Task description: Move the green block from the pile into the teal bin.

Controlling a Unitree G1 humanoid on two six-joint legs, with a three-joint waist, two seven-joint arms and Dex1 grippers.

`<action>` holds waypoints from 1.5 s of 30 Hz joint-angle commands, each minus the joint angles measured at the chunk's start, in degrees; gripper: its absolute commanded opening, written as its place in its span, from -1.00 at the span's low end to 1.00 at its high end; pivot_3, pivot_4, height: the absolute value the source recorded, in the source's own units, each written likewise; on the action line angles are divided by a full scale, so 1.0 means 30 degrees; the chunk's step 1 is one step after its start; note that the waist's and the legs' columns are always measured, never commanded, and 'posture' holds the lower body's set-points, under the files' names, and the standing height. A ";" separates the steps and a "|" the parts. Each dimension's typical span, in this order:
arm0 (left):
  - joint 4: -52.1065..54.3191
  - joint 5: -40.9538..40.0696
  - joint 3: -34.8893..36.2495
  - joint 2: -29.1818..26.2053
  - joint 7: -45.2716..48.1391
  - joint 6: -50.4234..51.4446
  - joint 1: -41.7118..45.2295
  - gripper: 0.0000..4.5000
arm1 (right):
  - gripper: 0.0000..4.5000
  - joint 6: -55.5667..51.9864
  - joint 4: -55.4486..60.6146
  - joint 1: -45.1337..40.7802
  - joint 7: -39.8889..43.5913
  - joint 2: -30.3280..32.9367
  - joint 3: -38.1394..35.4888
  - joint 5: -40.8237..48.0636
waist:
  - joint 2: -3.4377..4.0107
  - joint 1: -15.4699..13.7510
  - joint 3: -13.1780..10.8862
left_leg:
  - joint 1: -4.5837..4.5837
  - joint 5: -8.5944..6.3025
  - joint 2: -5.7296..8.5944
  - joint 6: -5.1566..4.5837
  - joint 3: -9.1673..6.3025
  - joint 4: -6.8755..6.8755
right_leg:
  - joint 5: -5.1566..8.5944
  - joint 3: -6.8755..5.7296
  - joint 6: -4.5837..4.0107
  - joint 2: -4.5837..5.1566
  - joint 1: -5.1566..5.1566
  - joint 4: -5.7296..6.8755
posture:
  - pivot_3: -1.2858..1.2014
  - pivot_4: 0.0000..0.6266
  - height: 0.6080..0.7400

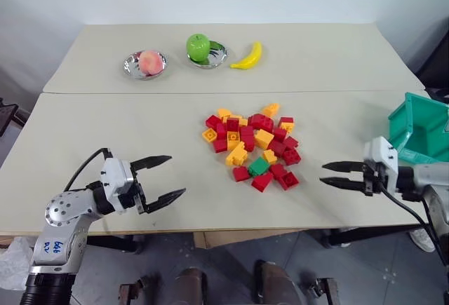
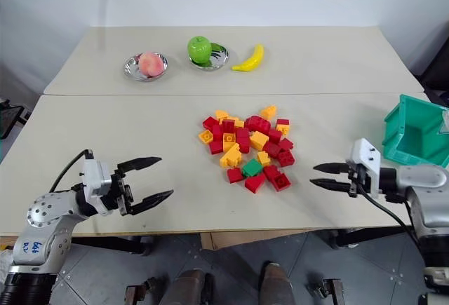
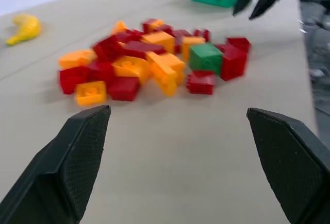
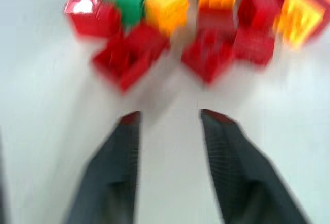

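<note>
The green block (image 1: 258,166) lies at the near edge of the pile (image 1: 252,144) of red, yellow and orange bricks, in the middle of the table. It rests among red bricks, with nothing gripping it. My right gripper (image 1: 323,173) hovers to the right of the pile, open, its fingers level and pointing at the bricks with nothing between them. Behind it, at the table's right edge, stands the teal bin (image 1: 421,128). My left gripper (image 1: 177,174) is wide open and empty near the front left, well apart from the pile.
On the far table stand a steel bowl with a peach (image 1: 149,62), another bowl with a green apple (image 1: 198,46), and a banana (image 1: 248,57). A seam (image 1: 140,93) runs between the two tables. The front table edge lies just below both grippers.
</note>
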State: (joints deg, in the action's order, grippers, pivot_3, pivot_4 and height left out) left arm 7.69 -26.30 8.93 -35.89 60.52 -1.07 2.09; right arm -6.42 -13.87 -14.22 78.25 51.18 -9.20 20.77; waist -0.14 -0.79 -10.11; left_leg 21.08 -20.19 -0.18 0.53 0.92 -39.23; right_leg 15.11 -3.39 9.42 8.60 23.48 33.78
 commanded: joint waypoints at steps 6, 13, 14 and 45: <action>-0.0332 0.0315 -0.0438 -0.0127 0.0827 -0.0902 0.0473 1.00 | 0.99 -0.0575 0.1509 -0.2440 -0.0652 -0.0522 0.1222 -0.0223 | 0.0006 0.0356 -0.0003 | -0.0009 0.0001 -0.0015 0.0002 0.0016 0.0000 | 0.0000 0.0000 0.0000 0.0001 0.0007 0.0008 | 0.03 -0.52 1.00; -0.0161 0.0306 -0.0637 -0.0023 0.0499 -0.0590 0.0679 1.00 | 0.99 -0.1524 0.0267 -0.8520 -0.1494 -0.2765 0.5337 -0.2979 | 0.0018 0.0360 -0.0009 | 0.0009 0.0006 -0.0022 0.0018 0.0001 -0.0003 | -0.0004 -0.0015 -0.0007 0.0003 0.0034 0.0016 | 0.03 -0.52 1.00; -0.0063 0.0290 -0.0659 0.0005 0.0414 -0.0542 0.0619 1.00 | 0.99 -0.1358 -0.0208 -0.9153 -0.1412 -0.3022 0.5938 -0.3491 | 0.0017 0.0304 -0.0009 | 0.0014 0.0004 -0.0021 0.0020 -0.0003 -0.0002 | -0.0004 -0.0019 -0.0007 0.0001 0.0037 0.0013 | 0.03 -0.52 1.00; 0.0865 0.0180 -0.0421 0.0084 -0.1075 -0.0131 0.0271 1.00 | -0.32 0.3417 -0.8147 -1.4512 0.3357 -0.7025 0.9318 -0.6000 | 0.0029 0.0797 -0.0015 | 0.0035 -0.0005 -0.0018 0.0030 -0.0045 -0.0001 | -0.0001 -0.0078 -0.0013 0.0009 0.0036 0.0015 | 0.03 -0.52 1.00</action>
State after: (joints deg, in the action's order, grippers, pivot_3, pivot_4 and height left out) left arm 9.00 -25.32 6.77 -35.43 57.48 -1.26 2.42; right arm 3.85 -40.65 -57.84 86.97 29.13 21.53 0.34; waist -0.06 1.60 -10.16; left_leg 21.19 -20.20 -0.23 0.63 0.77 -39.23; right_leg 15.11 -3.63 9.38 8.63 23.58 33.83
